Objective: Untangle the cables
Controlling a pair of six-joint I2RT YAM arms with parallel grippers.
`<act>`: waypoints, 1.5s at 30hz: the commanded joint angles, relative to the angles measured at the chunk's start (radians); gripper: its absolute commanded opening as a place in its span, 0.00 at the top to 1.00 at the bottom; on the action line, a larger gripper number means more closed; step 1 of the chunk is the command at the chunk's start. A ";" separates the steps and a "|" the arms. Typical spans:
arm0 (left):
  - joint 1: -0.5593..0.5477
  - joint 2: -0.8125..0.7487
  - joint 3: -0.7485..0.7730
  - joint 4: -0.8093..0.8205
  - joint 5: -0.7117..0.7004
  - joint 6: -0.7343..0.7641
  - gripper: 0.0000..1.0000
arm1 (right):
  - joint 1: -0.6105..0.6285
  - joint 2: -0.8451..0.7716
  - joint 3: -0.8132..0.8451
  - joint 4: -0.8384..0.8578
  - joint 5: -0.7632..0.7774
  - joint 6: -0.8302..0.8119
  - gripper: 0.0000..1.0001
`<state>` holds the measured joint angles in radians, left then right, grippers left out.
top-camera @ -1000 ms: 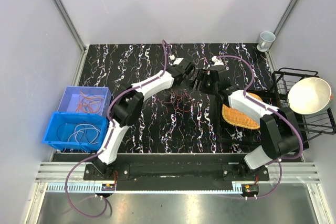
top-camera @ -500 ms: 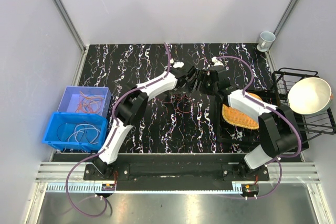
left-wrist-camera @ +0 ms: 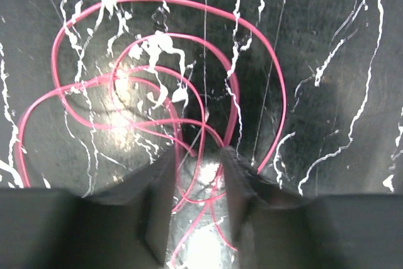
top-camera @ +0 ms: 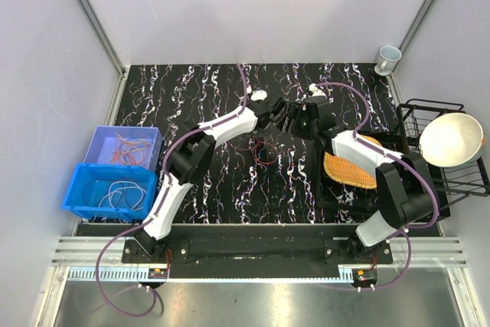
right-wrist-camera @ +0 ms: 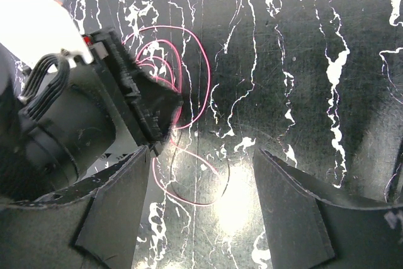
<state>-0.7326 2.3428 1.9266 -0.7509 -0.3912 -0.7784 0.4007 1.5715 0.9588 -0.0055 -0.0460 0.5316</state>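
1. The left hand point(left-wrist-camera: 198, 162) hovers low over the black marbled tabletop point(top-camera: 176, 105). Its two dark fingers point(left-wrist-camera: 157, 200) stand a narrow gap apart, not clamped, and strands of the red cable point(left-wrist-camera: 236, 108) run through that gap.
2. In the left wrist view, the red cable fans out from the fingers in several overlapping loops across the upper half of the frame. It lies on the tabletop.
3. The right hand point(right-wrist-camera: 203, 152) is spread wide and holds nothing. Its fingers point(right-wrist-camera: 119, 212) frame the lower corners of the right wrist view.
4. In that view the left hand point(right-wrist-camera: 148, 111) fills the upper left. The red cable point(right-wrist-camera: 208, 70) curls out from under it, and one loop trails down between the right hand's fingers.
5. From above, the left hand point(top-camera: 277, 116) and right hand point(top-camera: 297, 119) meet nearly tip to tip at the upper centre of the tabletop. The red cable point(top-camera: 262, 152) lies just below them.
6. At the left edge, a pale blue bin point(top-camera: 103, 137) holds orange cables point(top-camera: 126, 149). A darker blue bin point(top-camera: 76, 198) just below it holds white cables point(top-camera: 119, 193).
7. An orange mat point(top-camera: 344, 170) lies under the right arm. At far right, a white bowl point(top-camera: 452, 139) sits in a black wire rack point(top-camera: 417, 109), and a cup point(top-camera: 389, 57) stands in the upper right corner.
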 commanded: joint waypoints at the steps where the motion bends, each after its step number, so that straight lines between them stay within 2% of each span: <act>1: -0.004 -0.046 -0.086 0.024 -0.024 -0.015 0.86 | -0.010 0.004 0.008 0.013 -0.009 0.005 0.28; 2: -0.004 -0.051 -0.093 0.025 -0.029 -0.015 0.95 | -0.010 0.004 0.009 0.012 -0.011 0.005 0.27; 3: -0.002 -0.059 -0.101 0.027 -0.031 -0.015 1.00 | -0.010 0.004 0.008 0.013 -0.011 0.007 0.27; 17: -0.002 -0.253 -0.333 0.205 0.052 0.071 1.00 | -0.016 0.013 0.009 0.012 -0.015 0.011 0.28; 36: -0.002 -0.588 -0.557 0.205 0.046 0.123 1.00 | -0.020 0.042 0.018 0.013 -0.025 0.016 0.28; 45: -0.002 -0.773 -0.526 0.111 -0.029 0.188 1.00 | -0.022 0.059 0.021 0.013 -0.034 0.019 0.28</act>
<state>-0.7322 1.6836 1.3640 -0.6136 -0.3561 -0.6357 0.3840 1.6196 0.9588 -0.0051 -0.0711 0.5442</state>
